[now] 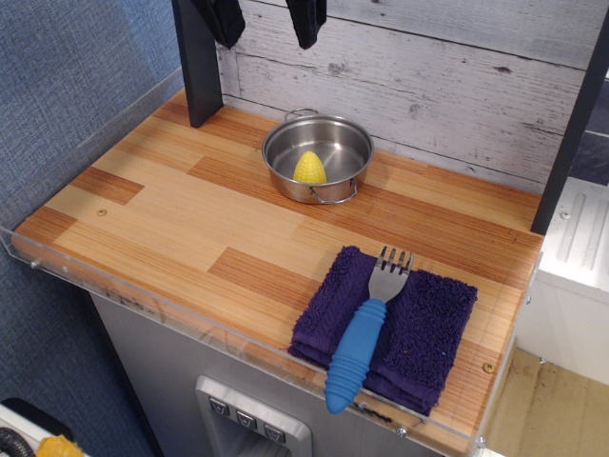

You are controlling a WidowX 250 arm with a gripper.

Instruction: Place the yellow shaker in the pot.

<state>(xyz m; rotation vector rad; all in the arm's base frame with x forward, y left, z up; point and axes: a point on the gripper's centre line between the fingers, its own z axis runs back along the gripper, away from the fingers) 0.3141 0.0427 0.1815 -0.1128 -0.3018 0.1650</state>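
Observation:
The yellow shaker point(309, 168), a small bumpy cone, stands upright inside the shiny steel pot point(336, 139) at the back of the wooden counter. My gripper point(267, 26) is high above the pot at the top edge of the view. Only its two black fingertips point(306, 23) show. They stand apart and hold nothing.
A folded purple towel point(423, 319) lies at the front right with a blue-handled fork point(363, 338) on it. A dark post point(198, 67) stands at the back left. A clear plastic rim point(133, 295) runs along the counter's front and left edges.

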